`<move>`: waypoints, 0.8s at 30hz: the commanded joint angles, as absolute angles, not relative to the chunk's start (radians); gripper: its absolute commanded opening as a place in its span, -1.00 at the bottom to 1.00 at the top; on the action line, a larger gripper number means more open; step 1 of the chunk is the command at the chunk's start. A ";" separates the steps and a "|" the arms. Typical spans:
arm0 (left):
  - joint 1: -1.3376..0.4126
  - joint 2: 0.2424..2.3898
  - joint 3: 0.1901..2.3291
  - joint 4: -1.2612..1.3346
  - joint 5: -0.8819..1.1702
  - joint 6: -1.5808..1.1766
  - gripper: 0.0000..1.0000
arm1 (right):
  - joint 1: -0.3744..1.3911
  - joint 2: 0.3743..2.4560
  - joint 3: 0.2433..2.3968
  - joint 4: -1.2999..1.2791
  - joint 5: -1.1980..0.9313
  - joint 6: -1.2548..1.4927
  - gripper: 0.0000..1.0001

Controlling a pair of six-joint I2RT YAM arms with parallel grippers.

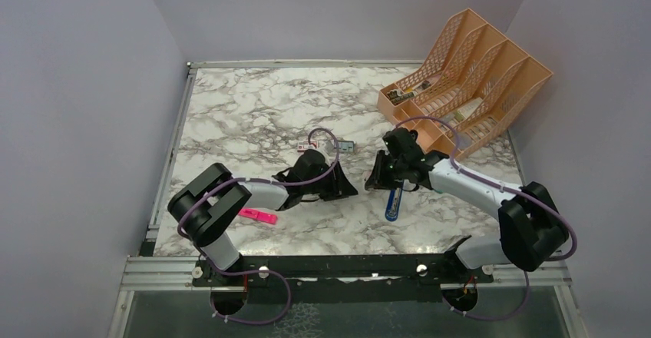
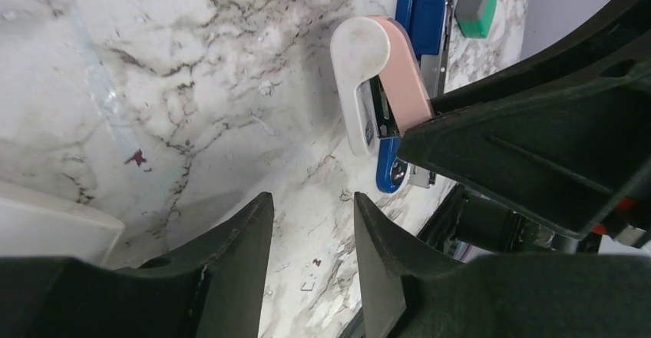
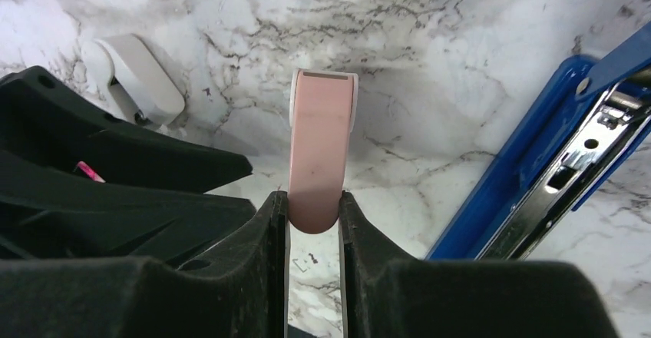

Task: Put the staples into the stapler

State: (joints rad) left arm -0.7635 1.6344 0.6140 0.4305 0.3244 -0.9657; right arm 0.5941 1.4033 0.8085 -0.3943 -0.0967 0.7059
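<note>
While the staples (image 1: 347, 146) lie flat on the marble table (image 1: 253, 107) as a small grey block, near the red-and-white box (image 1: 307, 146), a loop of the left arm's purple cable (image 1: 332, 140) arches over the spot between the two. Just nearer the arms, the left gripper (image 2: 307, 238) hovers low with its jaws apart and only bare marble in the gap. Right in front of it, the right gripper (image 3: 315, 203) is clamped on a small pink-and-white stapler-like tool (image 3: 321, 138), held on edge with its rounded end between the fingers. Beside that, the blue stapler (image 3: 530, 177) lies on the table, hinged open with its metal channel exposed. A pink highlighter (image 1: 257, 216) rests by the left arm, well apart from the rest. At the far right corner, an orange file organiser (image 1: 468, 77) leans back. Its slots hold papers and small dark items, too small to tell.
</note>
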 commanded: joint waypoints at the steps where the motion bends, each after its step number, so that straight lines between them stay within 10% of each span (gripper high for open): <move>1: -0.798 1.649 0.589 0.520 0.217 -1.022 -0.13 | 0.594 1.348 0.767 -0.352 -0.174 0.732 -0.79; 16: -0.816 1.729 0.575 0.674 0.263 -1.081 -0.15 | 0.594 1.319 0.709 -0.289 -0.254 0.737 -0.80; 24: -0.818 1.762 0.579 0.706 0.289 -1.086 -0.56 | 0.594 1.325 0.705 -0.264 -0.280 0.740 -0.80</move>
